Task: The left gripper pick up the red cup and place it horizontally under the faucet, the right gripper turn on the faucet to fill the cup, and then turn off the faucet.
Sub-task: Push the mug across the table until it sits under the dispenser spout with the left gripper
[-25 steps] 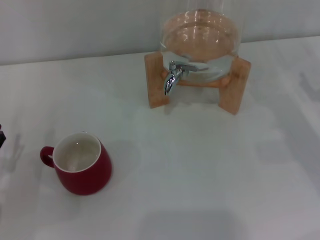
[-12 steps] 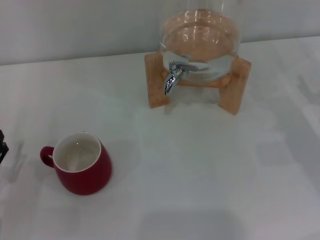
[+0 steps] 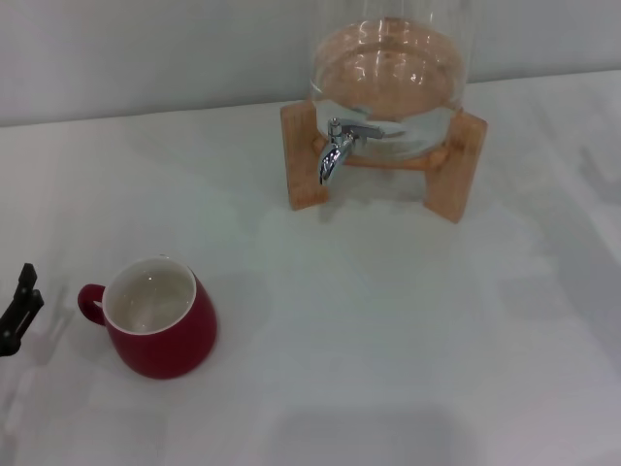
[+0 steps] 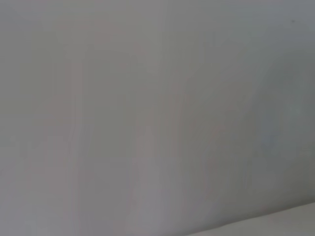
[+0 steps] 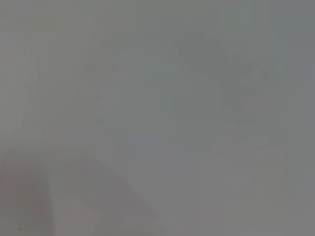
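1. Red cup (image 3: 155, 328): stands upright on the white counter (image 3: 388, 330), its white inside facing up and its small loop handle turned away from the faucet side, toward the left tool.
2. Left tool (image 3: 17, 311): only a thin black tip shows at the edge of the head view, just beside the cup's handle but apart from it. Whether it is released or clenched cannot be told; it grasps nothing visible.
3. Faucet (image 3: 338, 148): a small chrome tap with its spout curving down, well apart from the cup, on the far side of the counter.
4. Glass jar (image 3: 388, 78): holds clear water and rests on a wooden stand (image 3: 454, 165), directly behind the faucet.
5. Right tool: not seen in any view.
6. Both wrist views: plain pale surfaces only.
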### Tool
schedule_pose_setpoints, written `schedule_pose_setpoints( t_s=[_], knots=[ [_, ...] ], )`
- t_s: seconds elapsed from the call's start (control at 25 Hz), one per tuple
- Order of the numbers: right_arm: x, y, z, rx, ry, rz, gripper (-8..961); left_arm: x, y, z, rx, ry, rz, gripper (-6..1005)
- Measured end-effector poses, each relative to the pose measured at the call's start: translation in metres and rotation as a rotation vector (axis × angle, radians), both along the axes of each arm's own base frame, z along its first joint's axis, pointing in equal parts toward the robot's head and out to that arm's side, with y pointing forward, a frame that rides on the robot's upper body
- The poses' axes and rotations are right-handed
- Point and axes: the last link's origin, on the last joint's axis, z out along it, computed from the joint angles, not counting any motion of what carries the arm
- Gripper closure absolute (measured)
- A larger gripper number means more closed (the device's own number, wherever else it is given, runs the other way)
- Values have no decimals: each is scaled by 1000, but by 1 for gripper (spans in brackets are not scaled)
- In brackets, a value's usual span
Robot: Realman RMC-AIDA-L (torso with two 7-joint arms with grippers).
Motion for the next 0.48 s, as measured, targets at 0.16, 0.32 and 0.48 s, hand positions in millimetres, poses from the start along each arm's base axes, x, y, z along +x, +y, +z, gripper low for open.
schedule_pose_setpoints(
  t_s=[0.16, 0.32, 0.48],
  knots=[
    [1, -1, 0, -1, 0, -3, 85, -1, -4, 1, 6, 0, -4, 117],
    [2, -2, -1, -4, 1, -7, 85, -2, -10, 1, 7, 0, -10, 117],
    [3, -3, -3, -9, 4, -12, 85, -3, -14, -1, -6, 5, -12, 117]
  ],
)
